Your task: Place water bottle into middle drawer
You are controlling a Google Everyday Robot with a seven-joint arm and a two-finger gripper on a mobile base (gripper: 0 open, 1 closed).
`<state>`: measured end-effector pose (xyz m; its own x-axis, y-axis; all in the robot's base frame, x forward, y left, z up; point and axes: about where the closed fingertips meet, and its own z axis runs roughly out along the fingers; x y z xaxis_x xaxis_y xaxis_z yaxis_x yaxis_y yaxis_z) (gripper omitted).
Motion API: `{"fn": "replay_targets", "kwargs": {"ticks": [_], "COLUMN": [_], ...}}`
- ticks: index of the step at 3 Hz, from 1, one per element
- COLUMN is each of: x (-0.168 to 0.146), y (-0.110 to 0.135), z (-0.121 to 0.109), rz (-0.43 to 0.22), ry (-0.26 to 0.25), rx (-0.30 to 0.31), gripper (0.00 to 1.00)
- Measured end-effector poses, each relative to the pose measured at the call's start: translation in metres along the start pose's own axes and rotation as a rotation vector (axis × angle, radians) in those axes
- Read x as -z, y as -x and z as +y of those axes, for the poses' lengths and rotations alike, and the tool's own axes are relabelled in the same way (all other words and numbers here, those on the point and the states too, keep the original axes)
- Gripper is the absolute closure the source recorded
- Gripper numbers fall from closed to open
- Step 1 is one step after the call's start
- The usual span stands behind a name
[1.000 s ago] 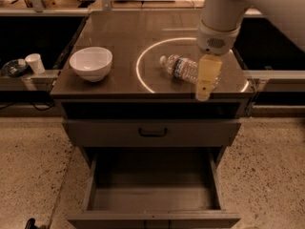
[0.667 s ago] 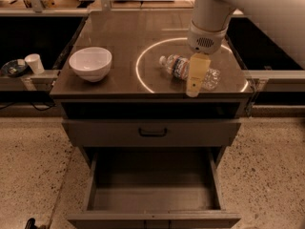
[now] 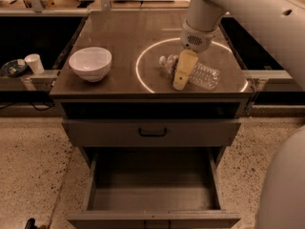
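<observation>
Camera view: water bottle [image 3: 202, 75] lies on table [image 3: 124, 37] right of bowl [image 3: 90, 63]; end effector [image 3: 179, 80] there too, overlapping it, open-or-closed unclear. Straddle ribbed body squarely lest it roll; middle drawer [image 3: 152, 194] stands open.

Hand [image 3: 180, 81] over water bottle [image 3: 206, 76], hiding its middle.

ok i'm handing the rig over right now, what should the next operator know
Gripper: down over the water bottle on the cabinet top; a grasp is not confirmed.
Water bottle: lying on its side, right of the white bowl.
Middle drawer: pulled open, below the closed drawer front with the black handle.
Done: drawer open.
Left: grip the bottle, lift it, lower it into the drawer, release.
</observation>
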<state>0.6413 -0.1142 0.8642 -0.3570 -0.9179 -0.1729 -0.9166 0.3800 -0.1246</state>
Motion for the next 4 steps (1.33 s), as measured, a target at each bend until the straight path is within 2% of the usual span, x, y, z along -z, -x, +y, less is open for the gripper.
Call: {"fn": "replay_targets", "kwargs": {"ticks": [1,2,3,4], "x": [-0.012,-0.023,-0.025,-0.004], "y": [0.008,0.014,0.017,0.019], "z": [-0.009,-0.010,-0.004,0.030], "rz": [-0.011,-0.020,-0.042,-0.147], "ry": [0.003,0.003,0.010,0.053], "rx": [-0.054,-0.084,-0.072,0.024], "gripper": [0.17,0.48,0.73,0.96]}}
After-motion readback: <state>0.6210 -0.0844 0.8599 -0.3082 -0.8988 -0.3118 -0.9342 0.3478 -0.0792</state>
